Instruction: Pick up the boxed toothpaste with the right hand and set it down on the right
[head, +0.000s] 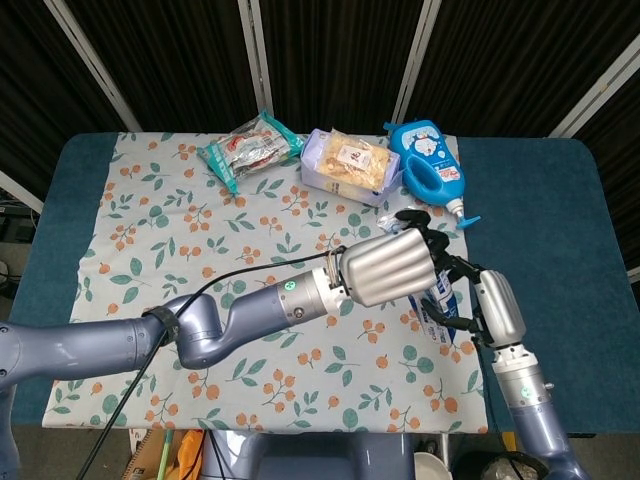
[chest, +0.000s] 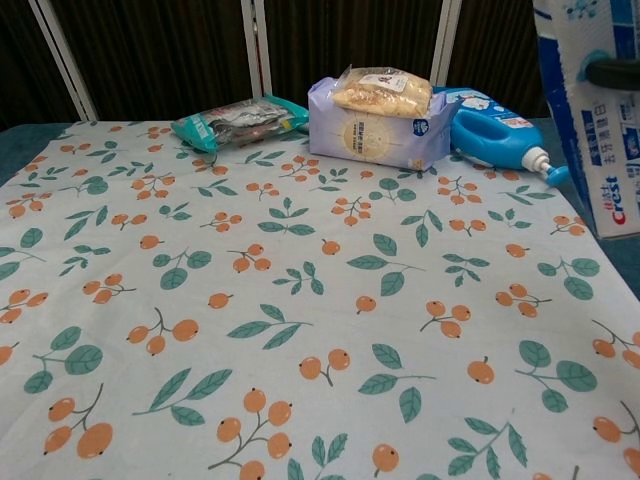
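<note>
While the box hangs above the cloth, these lines run from the largest thing down.

Table: blue-topped table (head: 520, 190) spread with a floral cloth (head: 150, 240); bare blue surface lies to the right of the cloth, which I judge the likely set-down area.

Left arm: it reaches across the near middle, and the left hand (head: 390, 268) covers the far end of the box in the head view; whether its fingers are curled on anything I cannot tell.

Right hand: the right hand (head: 490, 305) sits near the right edge of the cloth with its dark fingers (chest: 612, 72) wrapped round the box.

Boxed toothpaste: the boxed toothpaste (chest: 590, 110) is held raised above the cloth at the near right, standing nearly upright in the chest view.

Handling: probably light, stiff thin card that dents if squeezed, with a glossy face that may slip; a grip across the narrow faces near the middle looks safest.

Far row: blue bottle (chest: 490, 130) with its nozzle pointing right, cracker pack (chest: 378, 118) just left of it, green snack bag (chest: 235, 120) further left.

In the way: the left hand lying close over the box looks the main obstacle; the bottle is well apart from the box.
</note>
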